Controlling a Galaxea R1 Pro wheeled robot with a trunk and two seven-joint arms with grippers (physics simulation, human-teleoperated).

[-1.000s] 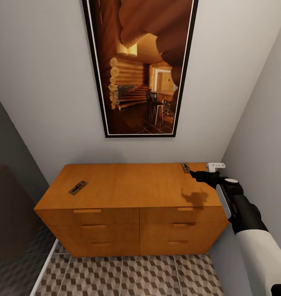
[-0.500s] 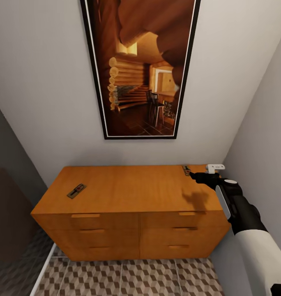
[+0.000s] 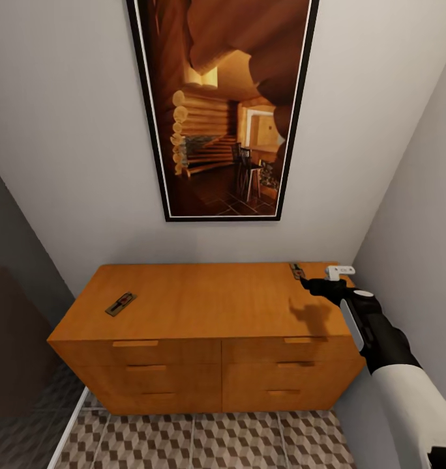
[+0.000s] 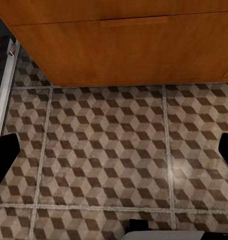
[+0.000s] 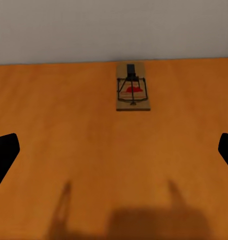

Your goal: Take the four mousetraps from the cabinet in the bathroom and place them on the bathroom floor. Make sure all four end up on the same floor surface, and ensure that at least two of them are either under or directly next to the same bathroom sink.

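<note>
The orange-brown cabinet (image 3: 203, 303) stands against the wall under a picture. One mousetrap (image 3: 121, 303) lies on its top near the left edge. A second mousetrap (image 3: 297, 270) lies at the back right of the top, and in the right wrist view this mousetrap (image 5: 132, 90) shows its wire and a red patch. My right gripper (image 3: 306, 282) hovers just in front of it, open, and its fingertips (image 5: 4, 155) are spread wide with nothing between them. My left gripper (image 4: 114, 150) hangs open over the bathroom floor (image 4: 109, 145) in front of the cabinet's drawers (image 4: 129, 45).
A large framed picture (image 3: 220, 104) hangs on the wall above the cabinet. A grey wall (image 3: 412, 228) closes in tight on the right, beside my right arm. A dark partition (image 3: 14, 326) stands on the left. Cube-patterned tiles (image 3: 203, 440) run along the cabinet's front.
The head view has shifted slightly, so the cabinet sits a little lower in the picture. My right gripper stays just short of the back-right mousetrap, with barely any movement.
</note>
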